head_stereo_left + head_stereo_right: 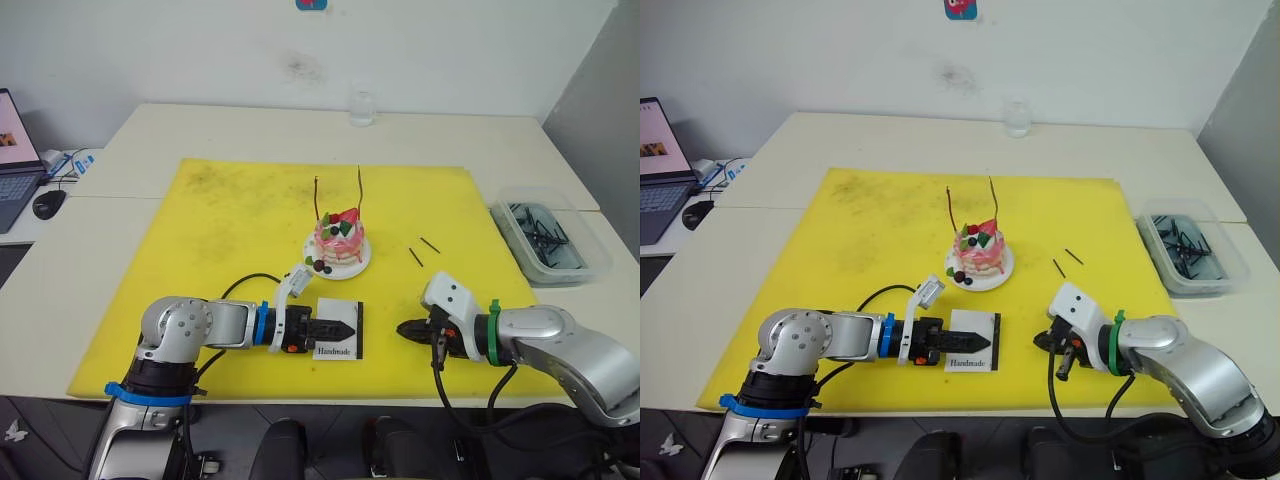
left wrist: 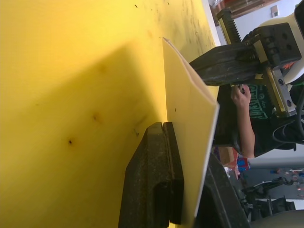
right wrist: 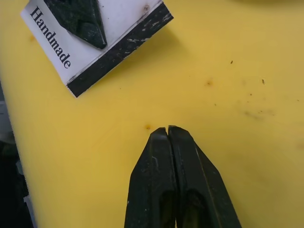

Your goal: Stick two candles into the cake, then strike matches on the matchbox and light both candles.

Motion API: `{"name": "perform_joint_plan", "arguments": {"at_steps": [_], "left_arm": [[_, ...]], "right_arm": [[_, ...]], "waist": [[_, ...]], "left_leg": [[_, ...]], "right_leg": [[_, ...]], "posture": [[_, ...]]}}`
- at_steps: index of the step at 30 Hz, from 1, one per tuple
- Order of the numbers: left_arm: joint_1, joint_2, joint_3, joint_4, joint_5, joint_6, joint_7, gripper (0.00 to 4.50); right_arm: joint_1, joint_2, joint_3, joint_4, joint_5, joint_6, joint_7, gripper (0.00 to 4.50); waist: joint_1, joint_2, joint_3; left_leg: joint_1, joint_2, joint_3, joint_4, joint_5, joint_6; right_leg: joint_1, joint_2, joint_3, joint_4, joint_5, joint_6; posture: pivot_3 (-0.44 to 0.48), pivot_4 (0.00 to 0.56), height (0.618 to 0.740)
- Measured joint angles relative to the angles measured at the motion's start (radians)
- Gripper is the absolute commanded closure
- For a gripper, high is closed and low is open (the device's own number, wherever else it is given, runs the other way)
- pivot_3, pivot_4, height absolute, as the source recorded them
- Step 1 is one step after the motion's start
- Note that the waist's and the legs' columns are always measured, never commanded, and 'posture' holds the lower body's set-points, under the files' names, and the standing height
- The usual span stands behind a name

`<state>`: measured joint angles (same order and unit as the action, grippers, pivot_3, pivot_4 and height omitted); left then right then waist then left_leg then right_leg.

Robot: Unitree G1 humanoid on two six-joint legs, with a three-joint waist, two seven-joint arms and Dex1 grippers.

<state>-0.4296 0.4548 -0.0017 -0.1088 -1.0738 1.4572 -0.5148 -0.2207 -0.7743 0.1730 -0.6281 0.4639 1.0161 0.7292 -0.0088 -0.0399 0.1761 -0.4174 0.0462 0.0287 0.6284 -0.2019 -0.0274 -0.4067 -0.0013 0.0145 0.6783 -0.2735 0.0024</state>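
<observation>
The middle of the matchbox [image 1: 338, 333] is hidden under the black fingers of the left gripper [image 1: 345, 328], which are clamped on it, one above the lid and one below. In the left wrist view the box shows as a broad pale face. The right gripper [image 1: 404, 329] has its fingers pressed together with nothing visible between them, just above the yellow mat [image 1: 230, 220]. If a match is pinched there, it is too thin to see.

A clear plastic bin [image 1: 553, 240] stands off the mat at about 3 o'clock from the cake, and dark small items lie in it; what they are is hard to make out. A clear glass [image 1: 362, 108] stands at the far table edge, at 12 o'clock from the cake. A laptop [image 1: 14, 160] is cut off at the left border, with a black mouse beside it. In the left wrist view a person's arm [image 2: 244, 118] shows behind the right gripper.

The cake [image 1: 339, 241] is pink, with a red strawberry and dark berries on top, on a small white plate [image 1: 358, 266] near the middle of the mat. The two candles [image 1: 360, 190] stand upright in its far side, thin and dark reddish. Two matches [image 1: 422, 249] lie on the mat at 3 o'clock from the cake. The matchbox lies at 6 o'clock from the cake, white with "Handmade" in black script and a dark striking strip facing the right gripper, which is apart from it.
</observation>
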Motion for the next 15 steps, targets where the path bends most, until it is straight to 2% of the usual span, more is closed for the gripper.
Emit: {"name": "perform_joint_plan", "arguments": {"at_steps": [7,13,14,15], "left_arm": [[0.0,-0.008,0.067,-0.057,-0.06,0.024,-0.007,4.46],[0.024,-0.009,0.142,-0.168,-0.162,0.032,0.022,4.46],[0.04,-0.012,0.153,-0.181,-0.18,0.028,0.042,4.5],[0.053,-0.017,0.164,-0.191,-0.19,0.023,0.061,4.5]], "right_arm": [[0.016,0.04,-0.146,-0.001,0.029,-0.052,-0.035,4.5],[-0.013,0.148,-0.168,0.135,-0.065,-0.267,-0.119,4.5],[-0.023,0.179,-0.166,0.175,-0.095,-0.318,-0.144,4.12],[-0.029,0.199,-0.162,0.208,-0.118,-0.354,-0.162,3.95]], "waist": [[0.0,-0.001,0.0],[-0.002,-0.001,0.0],[-0.003,-0.001,0.0],[-0.003,0.0,0.0]], "left_leg": [[-0.001,0.0,0.0,0.0,0.0,0.0],[0.0,0.0,0.001,0.0,0.0,0.0],[0.0,0.0,0.001,0.0,0.0,0.0],[0.0,0.0,0.001,0.0,0.0,0.0]], "right_leg": [[0.0,0.0,0.0,-0.001,0.0,0.0],[0.0,0.0,0.001,0.0,0.0,0.0],[0.0,0.0,0.001,0.0,0.0,0.0],[0.0,0.0,0.001,0.0,0.0,0.0]], "posture": [[0.0,0.15,0.74],[0.0,0.15,0.74],[0.0,0.15,0.74],[0.0,0.15,0.74]]}}
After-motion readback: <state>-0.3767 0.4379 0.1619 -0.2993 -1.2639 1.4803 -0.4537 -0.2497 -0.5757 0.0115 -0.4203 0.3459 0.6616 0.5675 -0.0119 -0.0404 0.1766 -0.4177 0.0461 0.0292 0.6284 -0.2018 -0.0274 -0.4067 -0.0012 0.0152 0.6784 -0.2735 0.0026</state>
